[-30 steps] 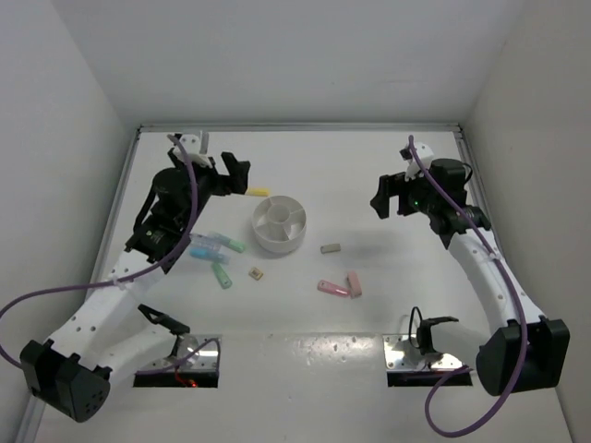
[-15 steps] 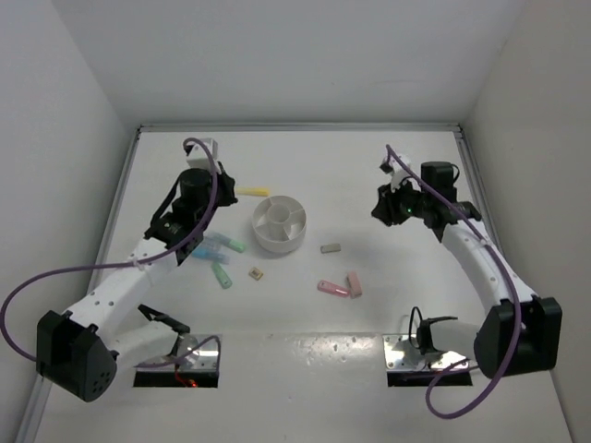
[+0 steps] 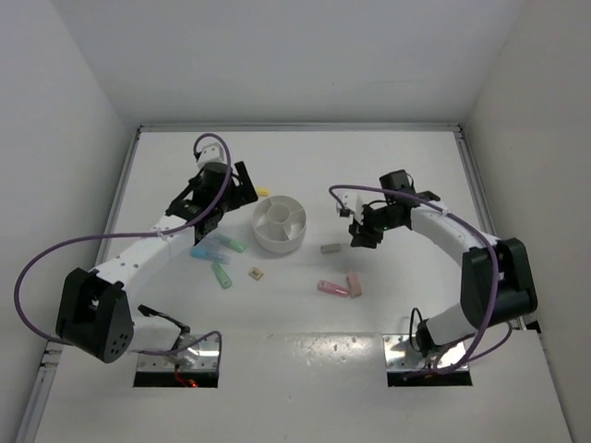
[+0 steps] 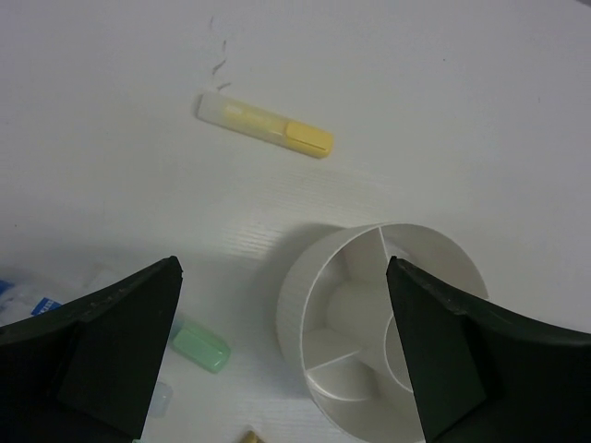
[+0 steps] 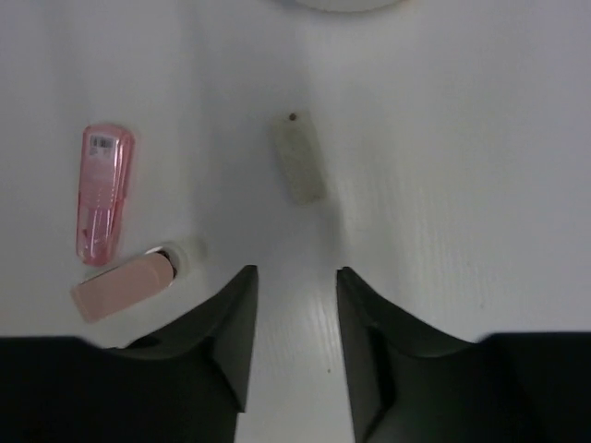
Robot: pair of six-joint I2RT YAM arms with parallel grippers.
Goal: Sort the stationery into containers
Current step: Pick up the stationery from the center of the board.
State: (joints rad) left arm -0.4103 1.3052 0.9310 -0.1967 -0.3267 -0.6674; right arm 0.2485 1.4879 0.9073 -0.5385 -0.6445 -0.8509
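Note:
The white divided dish (image 3: 278, 243) stands mid-table with its compartments empty. My left gripper (image 3: 242, 185) hovers open just left of it; in the left wrist view the left gripper (image 4: 283, 265) spans the dish wall (image 4: 297, 309), with a yellow bar (image 4: 265, 126) beyond and a mint green piece (image 4: 201, 348) below. My right gripper (image 3: 356, 231) hangs right of the dish. In its wrist view the right gripper (image 5: 295, 274) stands partly open over bare table, a beige block (image 5: 298, 157) just ahead. Two pink pieces (image 5: 103, 194) (image 5: 125, 284) lie to its left.
Mint green and light blue bars (image 3: 214, 249) cluster left of the dish, with a tiny beige block (image 3: 257, 273) near them. The pink pair (image 3: 342, 286) lies nearer the front. White walls close the table's back and sides, and purple cables trail from both arms.
Both arms have swung in toward the dish. The left gripper moved down beside the yellow bar; the right gripper moved left and down toward the beige block, its jaws narrower than a second ago.

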